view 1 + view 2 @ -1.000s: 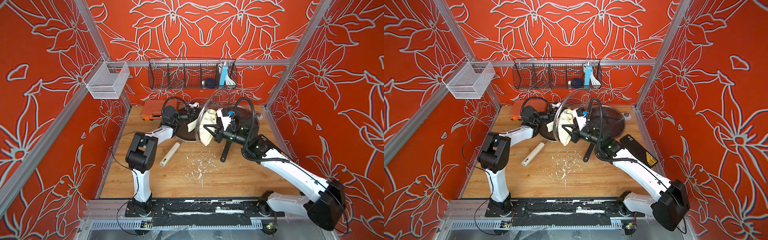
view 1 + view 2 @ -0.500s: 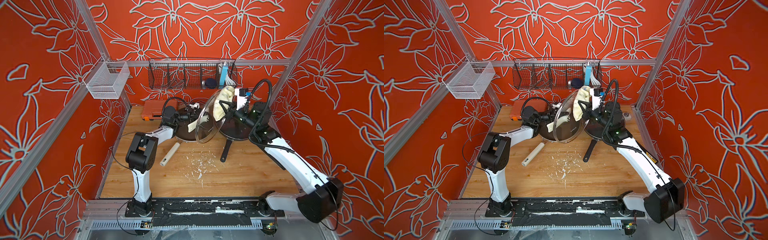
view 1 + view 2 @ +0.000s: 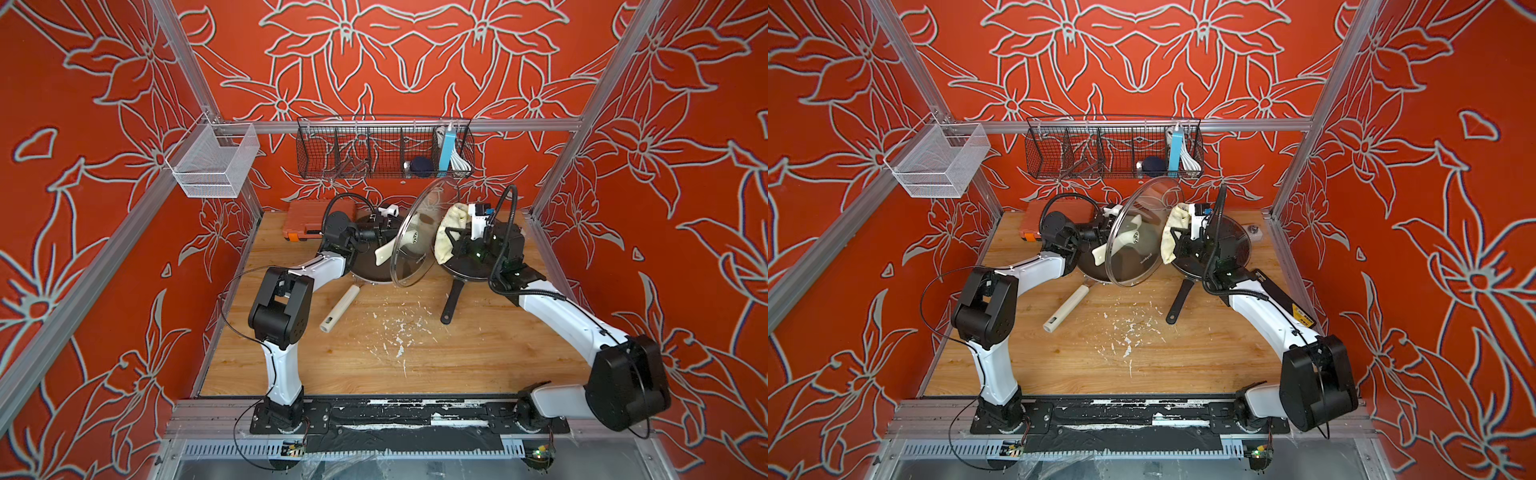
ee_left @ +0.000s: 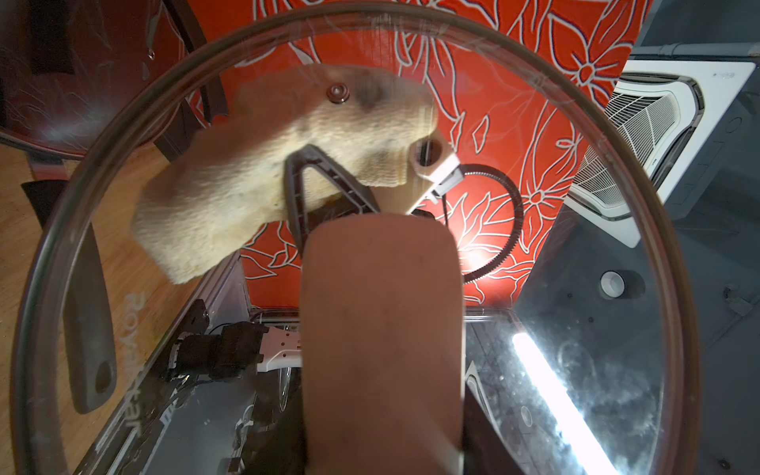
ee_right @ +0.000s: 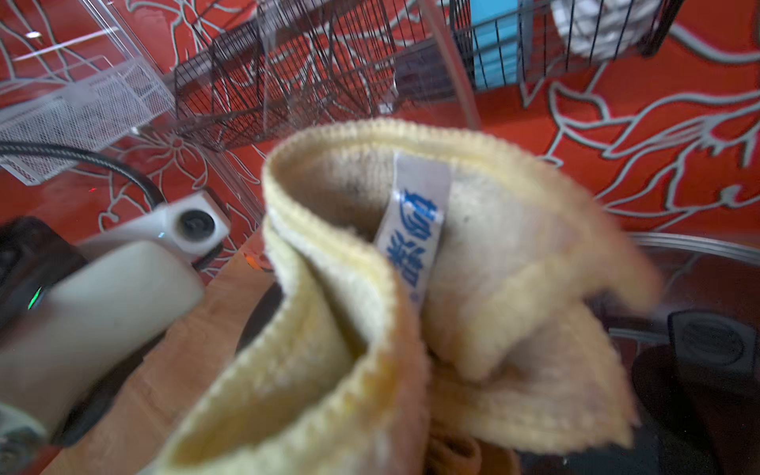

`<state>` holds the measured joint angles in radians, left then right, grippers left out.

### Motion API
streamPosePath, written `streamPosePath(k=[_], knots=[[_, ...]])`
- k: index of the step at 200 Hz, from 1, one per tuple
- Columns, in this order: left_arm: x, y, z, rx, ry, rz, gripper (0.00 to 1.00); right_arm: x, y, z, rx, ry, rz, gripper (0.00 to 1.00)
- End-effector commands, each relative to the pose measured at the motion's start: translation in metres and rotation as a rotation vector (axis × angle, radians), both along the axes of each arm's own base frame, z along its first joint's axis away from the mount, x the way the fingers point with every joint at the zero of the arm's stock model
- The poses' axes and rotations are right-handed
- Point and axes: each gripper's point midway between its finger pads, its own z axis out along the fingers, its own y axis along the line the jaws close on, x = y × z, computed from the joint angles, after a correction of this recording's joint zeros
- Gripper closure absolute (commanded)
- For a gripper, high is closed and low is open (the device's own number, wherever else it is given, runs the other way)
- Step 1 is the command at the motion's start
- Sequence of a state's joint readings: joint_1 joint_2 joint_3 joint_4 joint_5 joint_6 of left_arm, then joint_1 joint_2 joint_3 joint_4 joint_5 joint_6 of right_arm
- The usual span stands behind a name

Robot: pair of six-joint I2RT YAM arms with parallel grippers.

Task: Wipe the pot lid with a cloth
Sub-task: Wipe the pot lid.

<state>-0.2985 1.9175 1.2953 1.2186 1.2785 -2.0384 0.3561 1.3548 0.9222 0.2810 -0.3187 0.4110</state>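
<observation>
- Enclosing the cell on three sides, red walls [image 3: 374, 62] with pale flower outlines stand behind an aluminium frame [image 3: 374, 124].
- The wooden tabletop [image 3: 478, 357] forms the work surface. White flecks [image 3: 399, 336] are scattered near its middle.
- A black wire basket [image 3: 353, 153] hangs on the far wall, and a white mesh basket [image 3: 212, 166] hangs on the left wall.
- Two pans sit at the far side: a cream-handled pan [image 3: 365, 272] on the left and a black frying pan [image 3: 469, 270] on the right. An orange case [image 3: 303, 216] lies far left of them.
- The glass pot lid [image 3: 417, 249] stands on edge between the pans, tilted.
- The left pincer [image 3: 376, 240] is clamped on the lid's cream handle from the left side.
- The right pincer [image 3: 452, 239] is closed on the yellow cloth [image 3: 444, 245], which hangs just beside the lid's right face.
- Whether the cloth presses on the glass cannot be told in either top view.
- In the left wrist view the handle blocks that pincer's fingertips.
- The right wrist view is blurred, and folds of cloth [image 5: 370, 329] cover the jaws.
- The contents of the wire basket are hard to make out.
</observation>
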Motion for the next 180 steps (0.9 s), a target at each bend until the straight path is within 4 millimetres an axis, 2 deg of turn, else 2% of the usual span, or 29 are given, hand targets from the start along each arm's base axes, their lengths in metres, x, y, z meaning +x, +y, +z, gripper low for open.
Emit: streamPosePath(k=[1, 43, 79, 98, 134, 180], knots=[[-0.037, 0.012, 0.08, -0.117, -0.218, 0.015, 1.0, -0.013, 0.0, -0.001, 0.029, 0.005, 0.021, 1.0], [-0.03, 0.013, 0.065, -0.069, -0.238, 0.054, 1.0, -0.037, -0.014, 0.028, -0.009, -0.056, 0.004, 1.0], [-0.027, 0.023, 0.039, 0.101, -0.303, 0.158, 1.0, -0.064, -0.026, 0.061, -0.032, -0.122, 0.004, 1.0], [-0.032, 0.028, 0.042, 0.162, -0.4, 0.208, 1.0, -0.081, -0.03, 0.079, -0.032, -0.158, 0.019, 1.0], [-0.035, 0.035, 0.048, 0.192, -0.438, 0.264, 1.0, -0.11, -0.035, 0.106, -0.017, -0.217, 0.051, 1.0], [-0.034, 0.051, 0.047, 0.319, -0.609, 0.408, 1.0, -0.129, -0.035, 0.125, -0.007, -0.264, 0.089, 1.0]])
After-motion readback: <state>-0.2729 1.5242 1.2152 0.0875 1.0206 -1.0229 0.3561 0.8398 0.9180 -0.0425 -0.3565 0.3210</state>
